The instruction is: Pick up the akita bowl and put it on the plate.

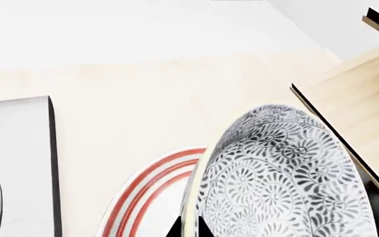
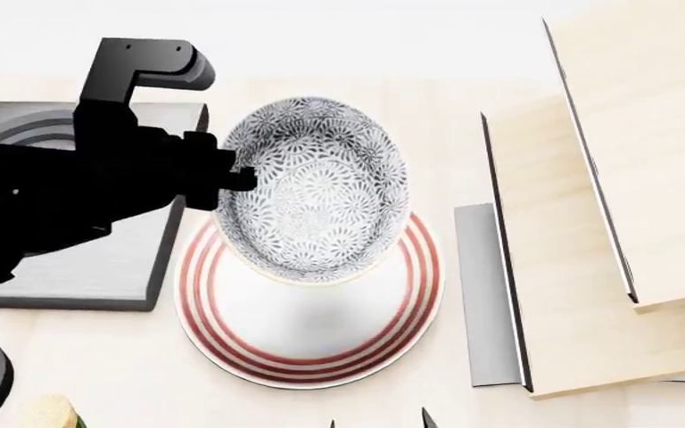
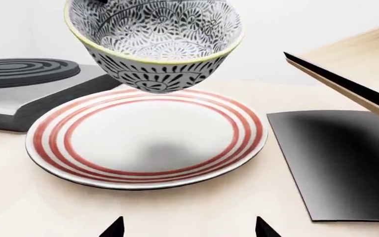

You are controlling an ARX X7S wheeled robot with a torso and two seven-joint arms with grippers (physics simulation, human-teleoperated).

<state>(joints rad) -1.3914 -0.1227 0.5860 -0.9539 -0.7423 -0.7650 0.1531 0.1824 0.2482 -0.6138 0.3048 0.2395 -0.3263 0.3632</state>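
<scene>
The deep round ceramic akita bowl, white with a dense grey-black floral pattern and a pale rim, hangs in the air above the flat round white plate with thin red rings around its rim, clear of the plate's surface and tilted so its opening leans toward the head camera. The black left gripper pinches the bowl's rim on the side nearest the stove; in the left wrist view the dark fingertips sit astride the rim, one inside and one outside, closed on it. The plate lies on the pale wooden countertop, directly beneath the held bowl and below the left fingers. Beside the plate, under the left arm, sits the grey square stove burner with dark raised rings. On the plate's other side stands a light wooden shelf unit with dark edges. The right gripper shows only as two dark fingertips spread apart at the frame edge, open and holding nothing, low over the countertop just short of the plate's near rim.
</scene>
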